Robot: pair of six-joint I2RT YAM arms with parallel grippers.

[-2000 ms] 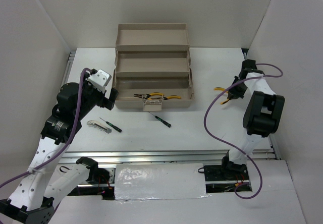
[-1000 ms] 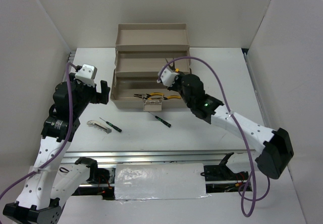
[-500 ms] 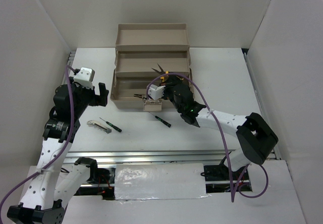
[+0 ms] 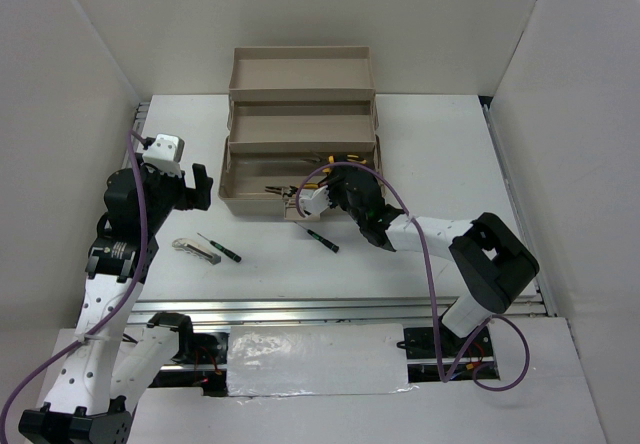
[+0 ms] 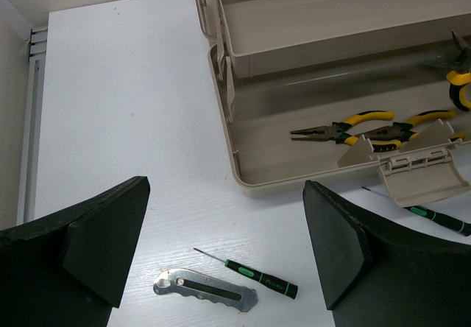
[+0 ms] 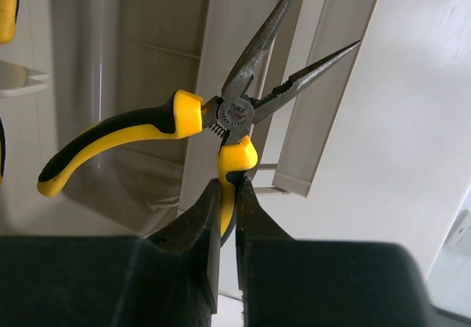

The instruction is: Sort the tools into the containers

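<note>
Nearest the arm bases, three tools lie loose on the white counter [image 4: 420,144]: a small flat grey metal tool [image 5: 206,294], just beside it a thin dark screwdriver with a green mark [image 5: 257,279], and a second such screwdriver [image 4: 322,237] just in front of the toolbox. The left hand [image 5: 224,231] hovers above the first two with its fingers spread wide, grasping nothing; this reads as a ready posture over the next items to collect. Further out, the right hand [image 6: 227,209] is clenched on one handle of a pair of long-nose pliers with yellow-and-black handles [image 6: 235,113]. Because only one handle is gripped, the other hangs free and the nose gapes. The pliers hang over the right part of the lowest tier of the beige plastic stepped toolbox [image 4: 300,209], where two matching pliers [image 5: 335,129] already lie, so like is evidently being grouped with like. Release appears to be the step in hand. The two upper tiers step back behind it.
</note>
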